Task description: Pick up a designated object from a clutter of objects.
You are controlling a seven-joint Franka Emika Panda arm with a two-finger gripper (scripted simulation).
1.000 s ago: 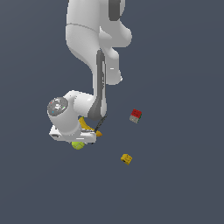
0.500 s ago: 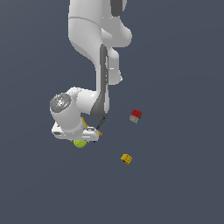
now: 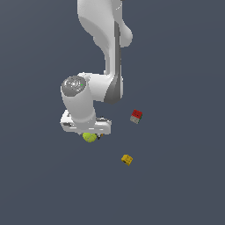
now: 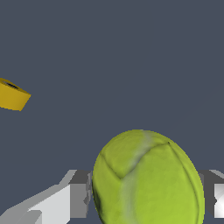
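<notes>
The yellow-green tennis ball (image 3: 89,137) sits just under the white hand in the exterior view. In the wrist view the tennis ball (image 4: 146,179) fills the space between the two grey fingers (image 4: 78,197), which press on it from both sides. My gripper (image 3: 90,133) is shut on the ball. The orange-yellow cube, with a dark hole in it, shows off to one side in the wrist view. The hand hides the banana in the exterior view. The thin dark tool is not clearly in view.
A red-and-grey cube (image 3: 136,116) lies to the exterior view's right of the hand. An orange-yellow cube (image 3: 127,159) lies lower right of the ball. The white arm (image 3: 105,39) comes down from the top of the exterior view. The ground is plain dark grey.
The hand has shifted towards the exterior view's right and turned, and the ball has moved with it. The banana that showed beside the hand is now hidden behind it.
</notes>
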